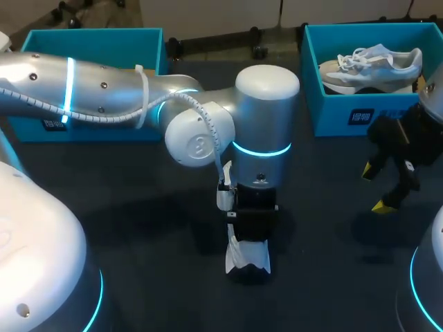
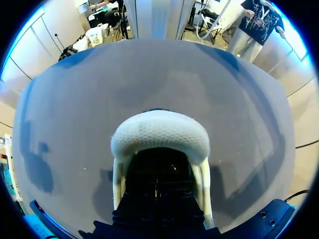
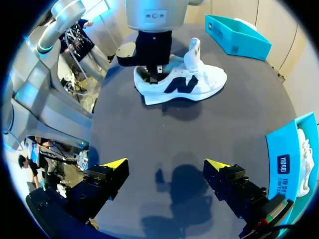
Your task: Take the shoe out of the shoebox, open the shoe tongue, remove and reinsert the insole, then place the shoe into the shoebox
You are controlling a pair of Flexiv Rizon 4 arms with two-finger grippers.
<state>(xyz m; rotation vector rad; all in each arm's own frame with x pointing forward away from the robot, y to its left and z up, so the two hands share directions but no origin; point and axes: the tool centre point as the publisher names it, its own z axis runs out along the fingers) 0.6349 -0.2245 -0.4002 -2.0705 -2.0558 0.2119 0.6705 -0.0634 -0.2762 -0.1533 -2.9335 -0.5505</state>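
A white shoe [image 1: 246, 257] with a dark side logo [image 3: 184, 84] lies on the dark table near its front middle, its tongue [image 3: 192, 50] standing up. My left gripper [image 1: 249, 235] points straight down into the shoe's opening at the heel [image 2: 159, 132]. Its fingers are shut inside the shoe [image 2: 158, 186], and what they pinch is hidden. My right gripper [image 3: 165, 167] hangs open and empty above the table to the right [image 1: 377, 188], well clear of the shoe. The teal shoebox [image 1: 332, 114] stands at the back right with a second pale shoe [image 1: 374, 63] in it.
A second teal box [image 1: 90, 41] stands at the back left, behind my left arm [image 1: 104, 90]. Bare dark tabletop [image 3: 164, 129] lies between my right gripper and the shoe.
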